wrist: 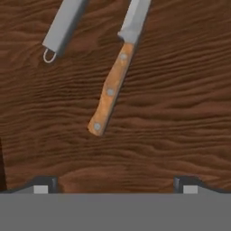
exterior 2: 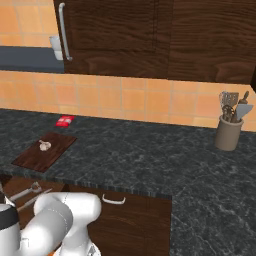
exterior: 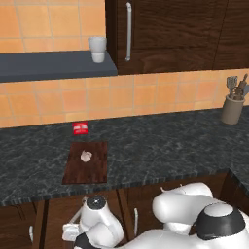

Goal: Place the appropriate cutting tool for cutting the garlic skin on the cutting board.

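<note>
So the claw [wrist: 115, 187] was hanging over an open drawer with its two tips spread wide and nothing between them, the knife [wrist: 111, 88] lying flat on the drawer's wood bottom [wrist: 180, 113], handle toward the claw and blade running off at about 1 o'clock. Right beside it, up at 11 o'clock, sat the peeler [wrist: 61, 27], all grey with a little loop on its end. That's my main worry: the two tools lay close and roughly parallel, so a drop that drifts left could nudge or pinch the wrong one. Also the handle was slanted against the line of the tips, so closing without turning the wrist could spin it or let it slip out. Up on the tabletop [exterior: 160, 146] the cutting board [exterior: 92, 170] waited with the garlic [exterior: 86, 156] near its middle, so a careless landing could knock that bulb off. Count: one knife, one peeler, one board, one garlic bulb, one red packet [exterior: 80, 128] just past the board at 12 o'clock.
</note>
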Controlling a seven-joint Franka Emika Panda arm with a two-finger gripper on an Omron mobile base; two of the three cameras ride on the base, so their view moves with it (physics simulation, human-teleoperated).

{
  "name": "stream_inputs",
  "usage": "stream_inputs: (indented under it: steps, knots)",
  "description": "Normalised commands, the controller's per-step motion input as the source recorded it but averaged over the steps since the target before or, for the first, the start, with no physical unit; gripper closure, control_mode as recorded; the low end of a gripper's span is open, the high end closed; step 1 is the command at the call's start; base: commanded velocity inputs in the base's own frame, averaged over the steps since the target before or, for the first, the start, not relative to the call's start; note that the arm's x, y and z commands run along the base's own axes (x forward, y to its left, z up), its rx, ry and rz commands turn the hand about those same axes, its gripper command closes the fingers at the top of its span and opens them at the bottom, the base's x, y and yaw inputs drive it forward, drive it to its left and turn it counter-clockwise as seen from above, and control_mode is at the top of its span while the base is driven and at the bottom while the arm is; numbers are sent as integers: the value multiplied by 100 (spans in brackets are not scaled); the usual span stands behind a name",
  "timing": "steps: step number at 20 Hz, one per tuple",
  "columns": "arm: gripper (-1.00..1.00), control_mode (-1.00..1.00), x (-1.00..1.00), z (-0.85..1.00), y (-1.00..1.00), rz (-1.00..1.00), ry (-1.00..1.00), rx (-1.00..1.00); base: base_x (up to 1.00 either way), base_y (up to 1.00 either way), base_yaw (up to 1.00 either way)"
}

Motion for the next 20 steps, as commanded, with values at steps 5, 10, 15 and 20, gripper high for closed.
stream_inputs:
  steps: [5, 10, 15, 20]
  knots:
    - [-100, -100, 86, -1, 17, -1, 0, -4, 0, 0, 0]
    - [-100, -100, 53, -20, 58, -2, 11, -17, 0, 0, 0]
    - [-100, -100, 24, -36, 19, 0, 13, -12, 0, 0, 0]
    - [-100, -100, 4, -59, 0, 0, 13, -5, 0, 0, 0]
